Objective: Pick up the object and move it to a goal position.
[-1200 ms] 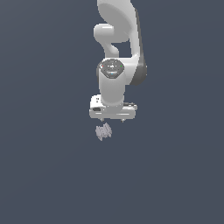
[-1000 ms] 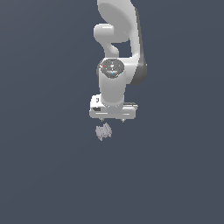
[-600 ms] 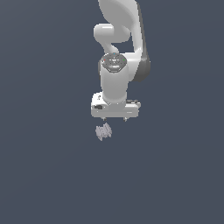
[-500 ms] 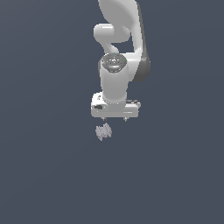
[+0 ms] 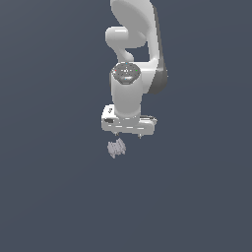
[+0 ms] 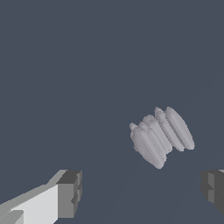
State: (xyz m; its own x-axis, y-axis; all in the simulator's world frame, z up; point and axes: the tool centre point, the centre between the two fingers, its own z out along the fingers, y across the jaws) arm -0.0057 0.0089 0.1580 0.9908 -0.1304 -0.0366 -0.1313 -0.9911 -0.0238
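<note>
one small object (image 5: 116, 147), a pale grey-lavender ridged lump, lies on the dark grey surface (image 5: 54, 187) at about seven o'clock from my gripper (image 5: 128, 135) in the exterior view, just beside it and not touching. my gripper hangs over the surface with its fingers spread wide; in the wrist view the two dark finger pads (image 6: 70, 194) stand far apart and the object (image 6: 161, 136) sits beyond the gap between them, nearer one pad, clear of both. no brand, label or writing can be read on my white arm (image 5: 134, 54), on the gripper or on the object.
</note>
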